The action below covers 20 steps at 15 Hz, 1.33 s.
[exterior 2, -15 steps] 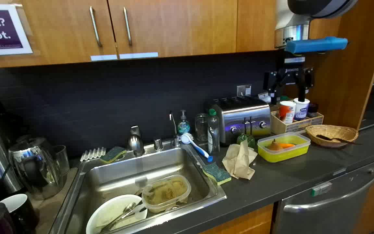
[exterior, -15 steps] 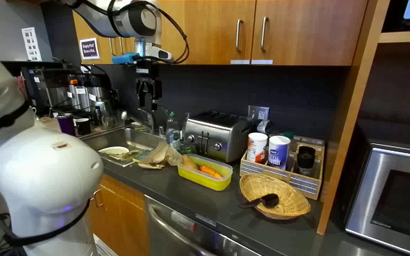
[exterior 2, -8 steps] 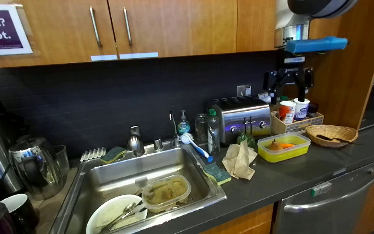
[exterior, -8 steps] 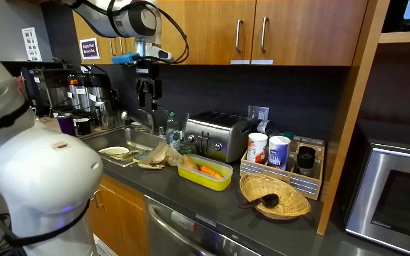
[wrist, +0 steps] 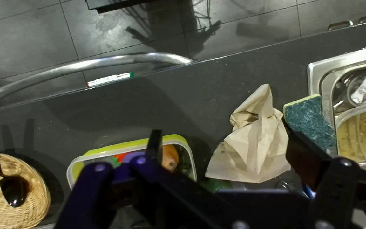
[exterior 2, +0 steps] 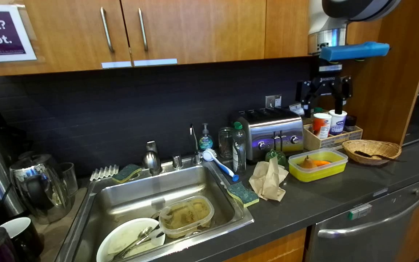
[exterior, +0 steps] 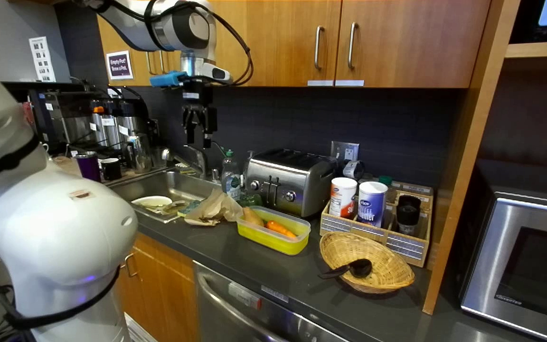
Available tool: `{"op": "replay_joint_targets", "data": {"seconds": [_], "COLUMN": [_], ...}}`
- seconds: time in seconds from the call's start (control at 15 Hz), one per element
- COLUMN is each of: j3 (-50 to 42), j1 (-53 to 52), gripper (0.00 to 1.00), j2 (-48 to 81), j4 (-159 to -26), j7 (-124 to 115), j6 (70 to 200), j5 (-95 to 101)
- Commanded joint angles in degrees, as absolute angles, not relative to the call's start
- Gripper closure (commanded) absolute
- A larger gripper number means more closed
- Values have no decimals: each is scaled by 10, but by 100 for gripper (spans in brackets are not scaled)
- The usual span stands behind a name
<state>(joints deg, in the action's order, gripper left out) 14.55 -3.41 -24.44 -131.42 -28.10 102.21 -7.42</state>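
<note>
Against the preceding second, the only change found is a very slight shift of the black two-fingered gripper [exterior 2: 322, 113]; nothing on the dark grey countertop [exterior: 297, 273] has moved. On that evidence no item has yet been taken up, in this inspector's judgement. The jaws stand wide apart with nothing between them. Nearest below, in the wrist view, are the rectangular lime-yellow plastic container [exterior: 268, 241], partly masked by one finger [wrist: 154, 144], and the crumpled light-brown paper [wrist: 253, 149]. The container rests upright, apparently lidless, holding an orange carrot-shaped item [exterior: 280, 228] and a brownish pear-shaped one [exterior: 253, 217]. Relative to the container, the paper lies just beside it, toward the stainless-steel sink [exterior 2: 236, 220]; the chrome toaster [exterior: 285, 178] stands on its backsplash side; the oval woven basket [exterior: 390, 266], a dark spoon [exterior: 361, 268] over its rim, sits at the end away from the sink. Pose: the white-and-grey arm [exterior: 188, 28] reaches out high, wrist upright, gripper pointing straight down, well above the container.
</note>
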Motion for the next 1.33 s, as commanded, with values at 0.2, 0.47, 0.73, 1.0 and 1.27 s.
{"op": "replay_joint_targets", "data": {"seconds": [0.2,0.47,0.73,1.0,1.27], "j3": [128,99,61,35,23], "j1": [-24,-9,5,11,13], "gripper": [0,0,0,0,0], "j2": [-248,-244,-221,-185,-134], "j4": [-1332,-1346,-1343,-1329,-1299], "j7": [-280,-276,-233,-184,-167], "j6": [1008,1010,1020,1040,1056], "j5": [-17,-22,-24,-21,-21]}}
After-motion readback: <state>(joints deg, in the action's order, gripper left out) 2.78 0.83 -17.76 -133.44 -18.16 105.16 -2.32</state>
